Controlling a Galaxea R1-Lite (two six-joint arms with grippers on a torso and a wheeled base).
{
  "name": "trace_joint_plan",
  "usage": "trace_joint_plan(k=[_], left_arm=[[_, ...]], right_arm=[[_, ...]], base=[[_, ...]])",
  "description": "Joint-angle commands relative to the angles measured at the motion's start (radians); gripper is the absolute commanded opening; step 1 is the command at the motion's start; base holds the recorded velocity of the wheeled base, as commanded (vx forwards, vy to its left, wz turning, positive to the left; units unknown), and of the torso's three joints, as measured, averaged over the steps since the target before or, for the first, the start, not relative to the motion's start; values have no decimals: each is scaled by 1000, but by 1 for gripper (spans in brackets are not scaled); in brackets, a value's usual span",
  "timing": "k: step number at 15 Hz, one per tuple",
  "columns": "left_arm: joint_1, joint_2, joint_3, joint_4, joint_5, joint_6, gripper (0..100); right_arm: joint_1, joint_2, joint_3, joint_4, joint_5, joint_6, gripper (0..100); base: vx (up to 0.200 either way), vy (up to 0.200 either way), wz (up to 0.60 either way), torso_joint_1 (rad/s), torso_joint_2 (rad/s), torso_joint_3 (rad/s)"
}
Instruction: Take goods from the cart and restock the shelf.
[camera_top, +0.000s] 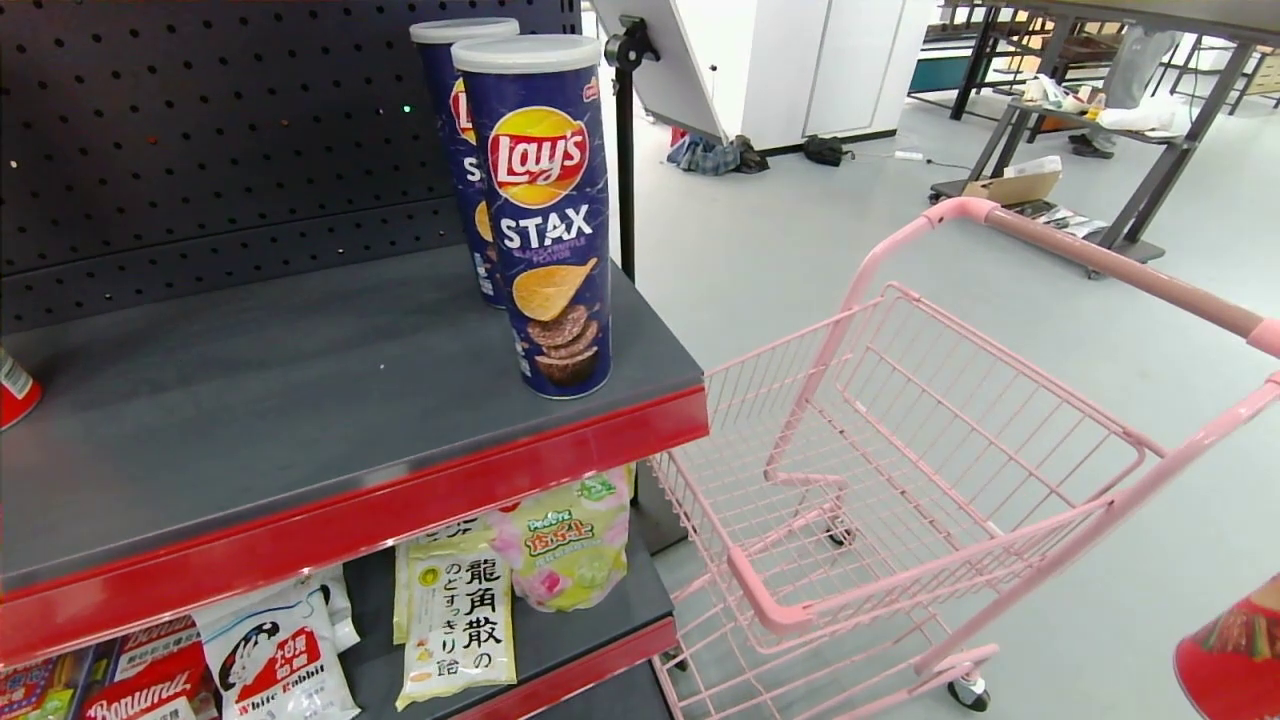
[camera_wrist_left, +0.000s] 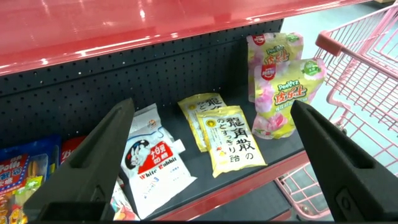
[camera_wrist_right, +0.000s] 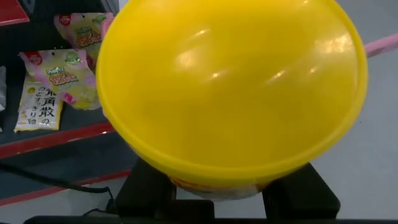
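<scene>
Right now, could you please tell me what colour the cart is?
Pink; the cart shows best in the head view.

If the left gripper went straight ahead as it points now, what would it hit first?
The left gripper, open, would probably meet the flat yellow candy packets on the lower shelf first; depth is unclear.

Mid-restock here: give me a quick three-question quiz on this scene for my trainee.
1. True or false: the left gripper is open.
2. How many blue chip cans stand on the top shelf? A one, B two, C four.
3. Fill in: the right gripper is shut on a tub with a ___ lid.
Key: 1 true; 2 B; 3 yellow.
</scene>
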Motion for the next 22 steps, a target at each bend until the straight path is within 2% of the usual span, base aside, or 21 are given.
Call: trace_joint_plan(k=[1,12,18,22], left_arm=[[0,1,0,0,0,0,100],[0,1,0,-1,0,1,100],[0,1,0,0,0,1,100],[0,1,0,-1,0,1,100]], right_arm=[[-1,-26,2,-2,0,-1,0],[2,-6,4,-7,3,-7,0],[0,7,4,-8,1,-24,0],[-1,5,7,-8,1,-32,0]], base=[[0,0,0,27,-71,-51],[0,0,0,179,-510,-330],[0,0,0,147,-352,-212],[0,0,600,11,-14,-12]])
